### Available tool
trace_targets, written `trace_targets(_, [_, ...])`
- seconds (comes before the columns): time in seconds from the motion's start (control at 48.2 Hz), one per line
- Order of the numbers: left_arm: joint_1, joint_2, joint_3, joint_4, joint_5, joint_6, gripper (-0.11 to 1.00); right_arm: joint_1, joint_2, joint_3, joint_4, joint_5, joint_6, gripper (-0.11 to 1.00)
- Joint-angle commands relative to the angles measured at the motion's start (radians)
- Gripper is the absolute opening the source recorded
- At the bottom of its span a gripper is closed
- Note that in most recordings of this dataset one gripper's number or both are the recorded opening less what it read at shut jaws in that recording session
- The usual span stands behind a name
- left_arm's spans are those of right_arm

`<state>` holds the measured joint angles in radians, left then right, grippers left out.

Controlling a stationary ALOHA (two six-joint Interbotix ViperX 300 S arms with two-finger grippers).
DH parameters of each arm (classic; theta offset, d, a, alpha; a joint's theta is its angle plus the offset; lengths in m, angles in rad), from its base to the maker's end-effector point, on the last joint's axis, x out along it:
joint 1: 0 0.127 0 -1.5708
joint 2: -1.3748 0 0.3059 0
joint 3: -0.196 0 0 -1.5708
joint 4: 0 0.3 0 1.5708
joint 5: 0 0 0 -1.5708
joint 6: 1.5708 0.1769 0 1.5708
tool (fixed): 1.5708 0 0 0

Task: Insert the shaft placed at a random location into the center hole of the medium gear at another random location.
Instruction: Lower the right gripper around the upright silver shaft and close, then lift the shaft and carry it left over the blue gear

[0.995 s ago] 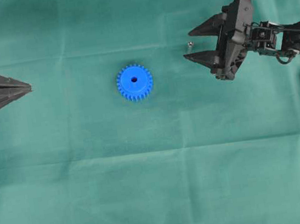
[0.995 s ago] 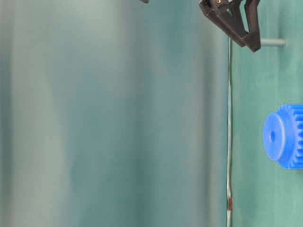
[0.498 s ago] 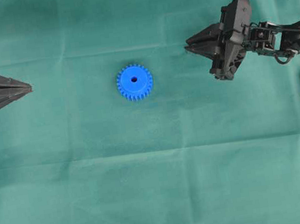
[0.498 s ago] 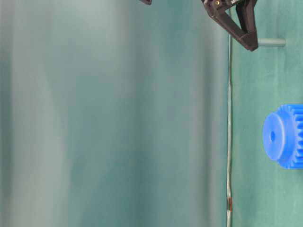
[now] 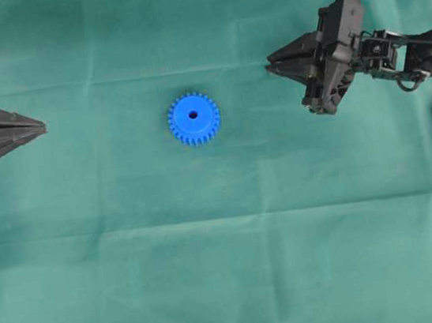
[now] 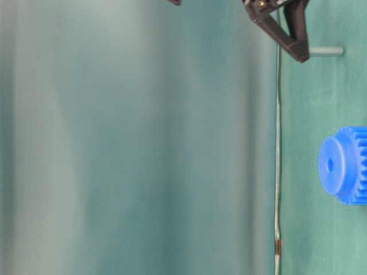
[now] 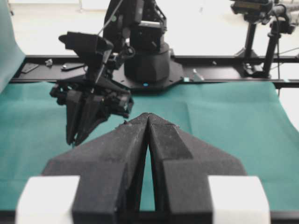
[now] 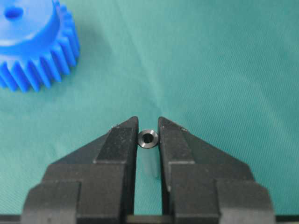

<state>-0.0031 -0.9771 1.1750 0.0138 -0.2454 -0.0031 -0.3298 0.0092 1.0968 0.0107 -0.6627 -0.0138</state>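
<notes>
Right gripper point(image 8: 148, 133), black with wedge-shaped fingers, closed down to a narrow gap on the shaft point(image 8: 149, 138), a tiny shiny silver-grey metal pin seen end-on in the right wrist view, pinched between the two inner faces of the jaws near their tips. In the table-level view, same pin point(image 6: 325, 51) sticking out past the fingertips toward the green cloth-covered bench point(image 5: 230, 271). From overhead, pin hidden under the fingers, right gripper point(image 5: 270, 67) reaching in from the right, toward the top of the picture.

Medium gear point(image 5: 194, 119), a bright blue plastic toothed wheel with a round raised hub, lying flat on the cloth near the middle, well apart from the right gripper and to its left. Center hole point(image 5: 193, 115), small, dark and round, open in the hub.

Left gripper point(image 5: 41, 125) at the left edge, jaws pressed together, nothing between them, well apart from the gear.
</notes>
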Motion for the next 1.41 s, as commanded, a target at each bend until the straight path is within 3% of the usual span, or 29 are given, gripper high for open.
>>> trace_targets(0.0, [0.0,0.003,-0.021,0.003,-0.005,-0.002,0.0,-0.003,-0.066,-0.026,-0.003,0.04,-0.015,0.13])
trace_targets(0.332, [-0.002,0.003,-0.021,0.002,-0.005,-0.002,0.0,-0.003,-0.198,-0.046,-0.012,0.176,-0.015,0.13])
trace_targets(1.057, [0.0,0.003,-0.021,0.003,-0.005,-0.003,0.0,0.032,-0.196,-0.051,-0.012,0.181,-0.002,0.13])
trace_targets(1.389, [-0.002,0.003,-0.021,0.002,-0.003,-0.003,0.0,0.101,-0.118,-0.144,-0.008,0.186,0.0,0.13])
